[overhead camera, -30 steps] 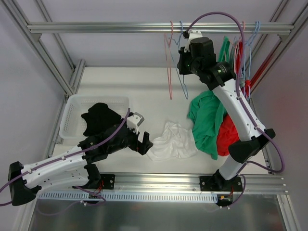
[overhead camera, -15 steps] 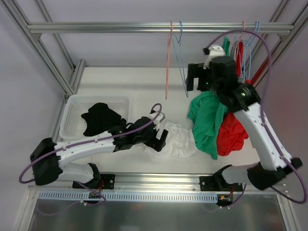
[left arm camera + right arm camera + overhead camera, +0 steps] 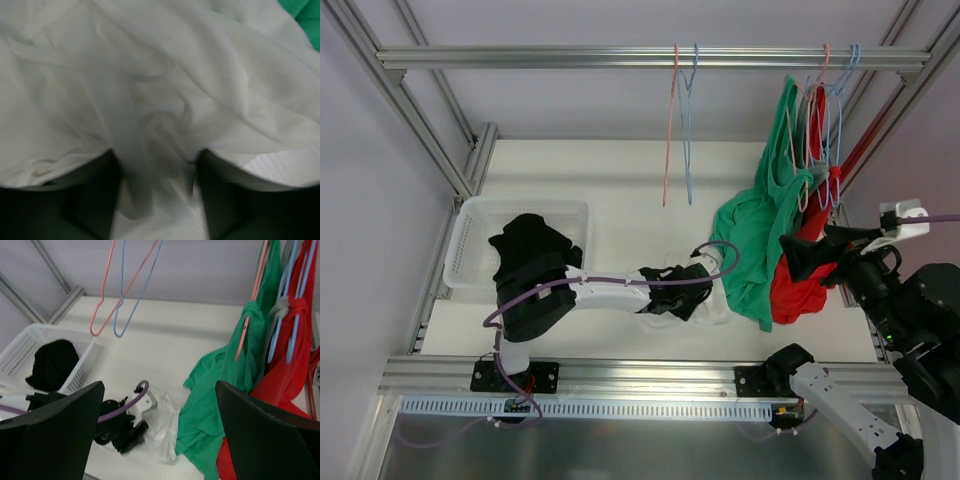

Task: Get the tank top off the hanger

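From above, the white tank top (image 3: pixel 692 296) lay off its hanger, beside the basket (image 3: pixel 470 232). My left gripper's (image 3: pixel 156 170) view showed spread fingers sunk in it. The right gripper (image 3: pixel 156 435) hung wide, empty; binning remained.

The left gripper (image 3: pixel 705 298) covers most of the white garment (image 3: pixel 720 300) in the top view; whether its jaws grip cloth cannot be told. In the left wrist view the white fabric (image 3: pixel 165 90) is blurred and the fingers (image 3: pixel 65 200) are cut off at 6 o'clock. The green garment (image 3: pixel 280 375) runs off at 2 o'clock.
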`<state>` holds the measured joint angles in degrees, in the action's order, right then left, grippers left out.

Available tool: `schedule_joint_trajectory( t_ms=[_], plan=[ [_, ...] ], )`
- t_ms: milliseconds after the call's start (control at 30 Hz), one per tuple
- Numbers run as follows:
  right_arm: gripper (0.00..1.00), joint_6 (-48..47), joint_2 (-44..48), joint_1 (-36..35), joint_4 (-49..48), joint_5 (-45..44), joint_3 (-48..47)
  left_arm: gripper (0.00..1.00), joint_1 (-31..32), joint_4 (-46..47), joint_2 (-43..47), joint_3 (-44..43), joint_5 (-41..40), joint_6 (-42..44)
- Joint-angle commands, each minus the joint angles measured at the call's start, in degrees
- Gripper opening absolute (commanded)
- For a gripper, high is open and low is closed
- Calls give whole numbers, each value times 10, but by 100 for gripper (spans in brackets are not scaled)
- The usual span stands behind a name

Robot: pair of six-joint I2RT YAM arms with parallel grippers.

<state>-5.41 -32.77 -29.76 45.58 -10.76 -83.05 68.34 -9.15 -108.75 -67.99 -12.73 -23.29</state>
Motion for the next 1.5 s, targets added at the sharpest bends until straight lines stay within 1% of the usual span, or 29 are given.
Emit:
schedule_joint_trajectory(
  t_ms=[0,33,67,167,200,267,300,333,400,467,500,567,600,633,667,767,800,933,967,1067,1100,1133,1233,1267,1300,1333,1367,1400,1467],
  plan=[
    [99,-7,1,1,27,53,23,23,4,-6,-15,15,-76,-57],
    [99,-7,7,1,28,54,29,6,5,-9,0,25,-90,-68],
    [99,-7,18,1,27,51,32,0,5,-14,14,36,-126,-80],
    [100,-7,34,1,27,35,42,0,5,-59,96,69,-178,-106],
    [100,-7,35,1,27,32,44,0,5,-89,154,80,-217,-113],
    [99,-8,37,0,26,30,52,0,3,-117,218,87,-252,-114],
    [99,-7,34,1,27,29,54,0,0,-129,277,84,-281,-105],
    [99,-9,32,0,26,28,57,0,-4,-159,301,79,-289,-99],
    [99,-8,26,1,26,28,63,0,-37,-183,366,55,-292,-78],
    [99,-7,23,1,22,30,68,0,-70,-203,404,42,-283,-61],
    [99,-7,21,1,20,30,70,0,-106,-208,434,30,-281,-46],
    [99,-7,18,1,15,31,72,0,-151,-225,458,18,-260,-35],
    [99,-7,17,1,14,32,71,0,-202,-230,477,8,-247,-28],
    [99,-7,15,1,14,33,71,0,-226,-235,484,4,-226,-25],
    [100,-7,14,0,12,36,70,0,-270,-242,495,1,-222,-21],
    [99,-7,10,1,6,39,71,0,-327,-249,504,7,-187,-22],
    [99,-7,8,1,6,39,71,0,-361,-249,503,12,-179,-25],
    [99,-6,-3,0,-7,53,81,0,-448,-239,464,43,-111,-44],
    [99,-5,-3,1,-10,57,86,0,-456,-236,441,53,-87,-51],
    [99,-7,-11,1,-22,56,103,0,-461,-211,400,73,-78,-82],
    [99,-9,-18,1,-23,46,104,0,-461,-209,368,73,-75,-90],
    [99,-7,-26,1,-17,17,104,0,-461,-206,354,73,-74,-96],
    [99,-5,-65,1,-4,6,91,0,-461,-207,323,79,-98,-118],
    [100,-4,-74,1,-1,7,79,22,-462,-207,325,87,-104,-126],
    [99,-4,-88,1,2,9,71,51,-461,-206,339,93,-110,-130],
    [100,-5,-94,1,6,7,64,77,-461,-207,351,99,-115,-132],
    [99,-7,-99,2,8,0,42,98,-461,-208,378,101,-114,-128],
    [100,-9,-114,3,11,-7,28,99,-461,-209,396,100,-109,-121],
    [99,-25,-136,10,28,-23,-10,99,-460,-216,434,91,-70,-93]
  ],
)
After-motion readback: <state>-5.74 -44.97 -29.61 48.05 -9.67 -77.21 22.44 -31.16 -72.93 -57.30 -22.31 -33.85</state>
